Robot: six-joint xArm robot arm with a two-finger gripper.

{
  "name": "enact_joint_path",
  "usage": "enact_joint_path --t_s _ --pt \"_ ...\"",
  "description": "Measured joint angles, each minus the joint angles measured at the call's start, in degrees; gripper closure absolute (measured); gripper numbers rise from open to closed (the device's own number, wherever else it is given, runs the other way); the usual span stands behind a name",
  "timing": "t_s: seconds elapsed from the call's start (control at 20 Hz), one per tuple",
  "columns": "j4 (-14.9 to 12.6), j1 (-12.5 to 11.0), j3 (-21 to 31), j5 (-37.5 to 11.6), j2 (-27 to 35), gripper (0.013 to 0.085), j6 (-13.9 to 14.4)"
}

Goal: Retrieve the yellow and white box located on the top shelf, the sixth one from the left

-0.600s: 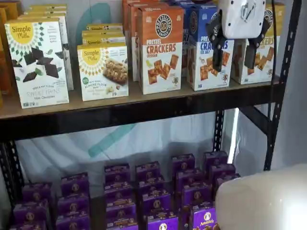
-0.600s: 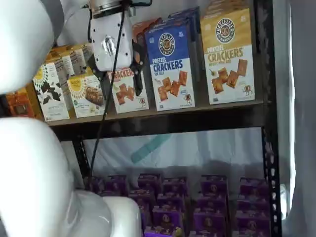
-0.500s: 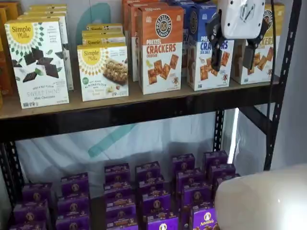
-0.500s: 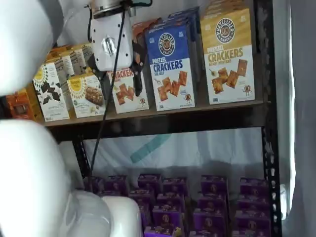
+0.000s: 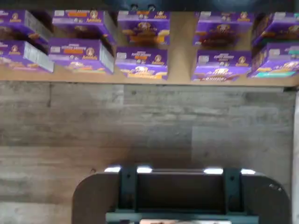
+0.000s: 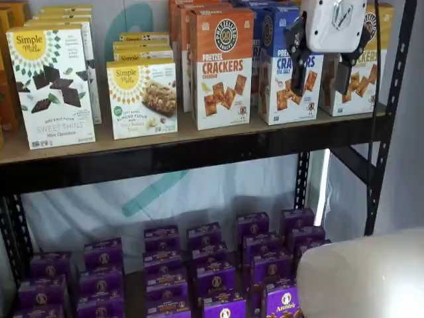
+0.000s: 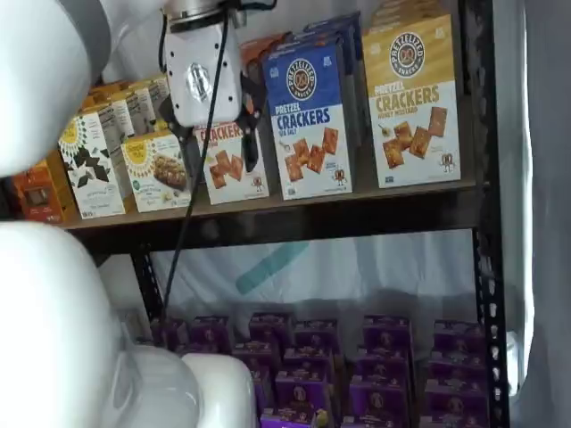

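Observation:
The yellow and white box (image 7: 412, 98) stands at the right end of the top shelf (image 7: 312, 218), facing front, with pictured square crackers. In a shelf view the same box (image 6: 368, 93) is partly covered by the white gripper body. The gripper (image 6: 322, 78) hangs in front of the boxes with a plain gap between its two black fingers and nothing in them. One finger overlaps the blue cracker box (image 6: 281, 79), the other the yellow box. Seen from the side, the gripper (image 7: 214, 147) appears before the orange cracker box (image 7: 230, 165). The wrist view shows neither.
White Simple Mills boxes (image 6: 53, 86) and an orange Pretzel Crackers box (image 6: 222, 73) fill the shelf's left and middle. Several purple boxes (image 6: 212, 265) sit on the lower level, also in the wrist view (image 5: 140, 60). A black upright (image 6: 391, 99) stands right of the yellow box. The white arm (image 7: 53, 294) fills one shelf view's left.
The gripper has kept its height and shifted slightly towards the right end of the shelf. Its fingers stay apart; no box has moved.

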Motion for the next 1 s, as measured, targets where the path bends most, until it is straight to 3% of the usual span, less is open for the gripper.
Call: enact_joint_path --t_s 0.2,0.45,0.7,1.0 --pt "-2.5 -2.2 0.4 -3.2 0.5 0.013 -3.0" --pt "-4.7 -8.4 -0.4 -7.4 3.7 0.013 -9.7" --pt "-2.6 -17.2 -2.9 -11.6 8.5 0.013 -17.9" --pt "-0.4 -23.3 -5.8 -13.7 12.6 0.013 -23.6"
